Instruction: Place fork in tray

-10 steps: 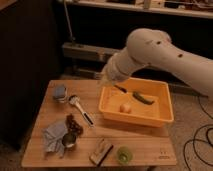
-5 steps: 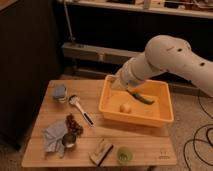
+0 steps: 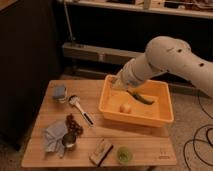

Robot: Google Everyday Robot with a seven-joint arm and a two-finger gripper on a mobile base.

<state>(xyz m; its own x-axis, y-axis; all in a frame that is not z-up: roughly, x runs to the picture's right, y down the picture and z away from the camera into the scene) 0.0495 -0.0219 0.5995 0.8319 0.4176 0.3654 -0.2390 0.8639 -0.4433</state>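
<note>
One dark-green, slim item, apparently a vegetable [image 3: 140, 98], lies inside the orange-yellow tray [image 3: 162, 118], slanting across the tray floor toward the far side, with a small pale rounded item [image 3: 125, 107], possibly a piece of fruit, resting just beside it nearer the front wall. The tray sits on the right part of a light wooden surface [image 3: 145, 145], its long sides running roughly parallel to the surface's front edge. The white robot arm [image 3: 165, 60] reaches in from the upper right, and the gripper [image 3: 120, 83] hangs at the tray's far left corner, above the rim and close to the upper end of the vegetable; whether the jaws are spread or pressed together cannot be told from this view, nor whether they touch the vegetable. To the left of the tray, well apart from it, a utensil with a round pale head and a dark handle [image 3: 80, 109] lies diagonally on the wood. Beyond it, near the surface's far left corner, stands a small bluish container [image 3: 59, 92]. Toward the front left, a bunch of dark red grapes [image 3: 73, 123] lies touching a crumpled blue-grey cloth [image 3: 53, 136], with a small metal cup [image 3: 68, 140] just beside them. Along the front edge rest a flat brownish block [image 3: 101, 150] and, near it, a small green round object [image 3: 123, 155]. Black cables [image 3: 198, 142] trail over the floor at the right.
</note>
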